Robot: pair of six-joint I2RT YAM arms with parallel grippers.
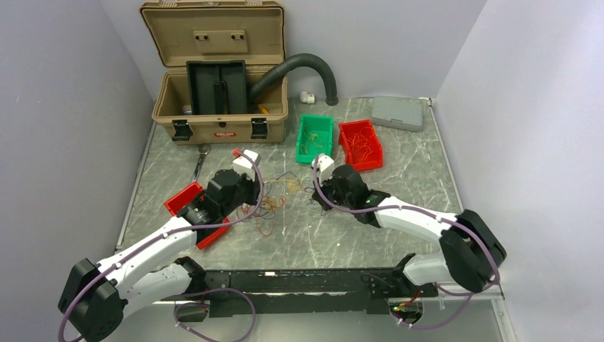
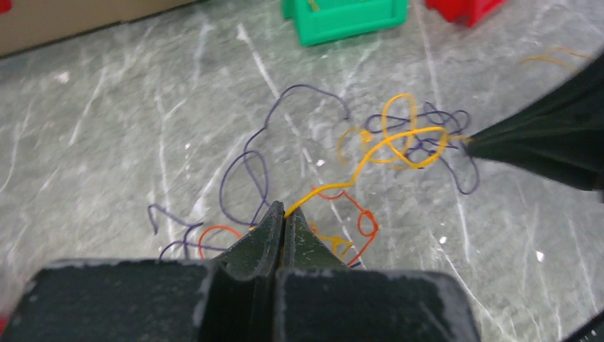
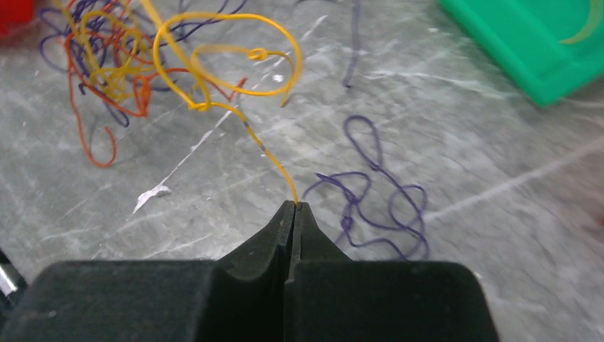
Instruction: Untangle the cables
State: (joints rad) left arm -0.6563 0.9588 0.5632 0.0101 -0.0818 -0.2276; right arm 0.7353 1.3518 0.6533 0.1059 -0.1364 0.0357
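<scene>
The grey marbled table (image 1: 299, 242) carries everything, and the green bin (image 1: 314, 137) near its far middle serves as the mark. Left of the green bin and further back stands a tan case (image 1: 221, 107) with its lid up. Between its two black latches is a small red label whose white lettering is too small to read. A black corrugated hose (image 1: 313, 64) arches from the case down behind the green bin. A flat grey box (image 1: 397, 112) lies to the right of the bin and a little behind it. A red bin (image 1: 360, 144) sits just beside its right wall, with thin strands inside, as in the green one.

The cables (image 1: 274, 203) lie on the table in front of the green bin, slightly left: a loose tangle of orange, yellow and dark purple strands. The left gripper (image 2: 285, 214), on the near left of the bin, has its jaws pressed together on a yellow strand. That strand runs across to the right gripper (image 3: 294, 206), directly in front of the bin, pinched closed on its other end. One purple strand (image 3: 377, 192) lies looped by itself beside the right fingertips.
</scene>
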